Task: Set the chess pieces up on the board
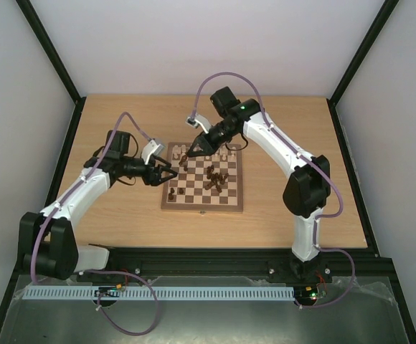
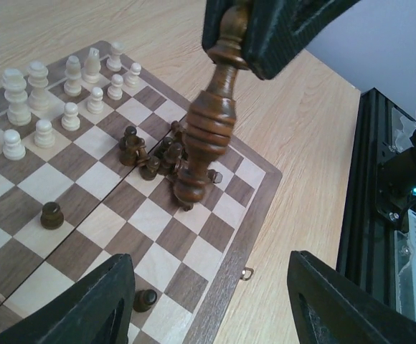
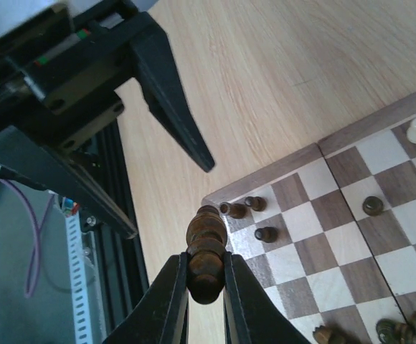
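The board point(image 1: 194, 202) lies mid-table. My right gripper point(image 1: 186, 153) hangs over its far-left corner, shut on the head of a tall dark brown piece point(image 3: 206, 236) that dangles above the squares point(image 2: 209, 132). My left gripper point(image 2: 211, 304) sits low at the board's left side, open, with a small dark pawn, bare squares and table between its fingers point(image 2: 86, 308). Pale chess pieces point(image 2: 43, 93) stand in rows at the far edge. A cluster of dark pieces point(image 2: 154, 152) lies jumbled mid-board, and single dark pawns point(image 2: 52, 215) stand apart.
A black rail point(image 1: 208, 261) with cable chain runs along the near edge. Dark frame posts and white walls enclose the table. Small dark pawns point(image 3: 254, 204) stand in the board's near-left corner. A metal latch point(image 2: 247, 273) sticks out of the board's border.
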Available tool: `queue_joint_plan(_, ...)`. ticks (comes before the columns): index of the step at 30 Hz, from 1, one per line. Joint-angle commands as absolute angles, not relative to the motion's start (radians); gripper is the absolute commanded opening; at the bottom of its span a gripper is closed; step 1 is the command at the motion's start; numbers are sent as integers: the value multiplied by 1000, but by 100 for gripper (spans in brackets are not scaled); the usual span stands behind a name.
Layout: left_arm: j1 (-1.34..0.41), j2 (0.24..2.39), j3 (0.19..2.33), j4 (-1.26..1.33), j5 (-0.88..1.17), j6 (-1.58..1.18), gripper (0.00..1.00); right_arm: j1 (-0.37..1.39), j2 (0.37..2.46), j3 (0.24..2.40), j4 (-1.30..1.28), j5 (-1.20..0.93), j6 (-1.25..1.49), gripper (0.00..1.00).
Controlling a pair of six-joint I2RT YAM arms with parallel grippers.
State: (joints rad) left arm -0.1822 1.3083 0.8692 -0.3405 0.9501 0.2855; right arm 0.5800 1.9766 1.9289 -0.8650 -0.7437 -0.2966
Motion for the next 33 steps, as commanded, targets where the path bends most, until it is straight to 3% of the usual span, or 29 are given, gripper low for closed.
queue_joint_plan(1, -192, 1334, 903, -295, 1000, 341, 61, 583, 1960, 1945, -924, -847, -273, 6)
queue_joint_plan(12, -244, 1394, 947, -271, 992, 366, 50, 581, 1972, 1942, -929, -862, -281, 7)
queue_joint_plan(23, -250, 1410, 951, -243, 996, 341, 28, 581, 1983, 1941, -925, -850, -281, 7)
queue_joint_plan(33, -251, 1408, 949, -235, 1008, 319, 13, 581, 1982, 1941, -910, -810, -266, 6)
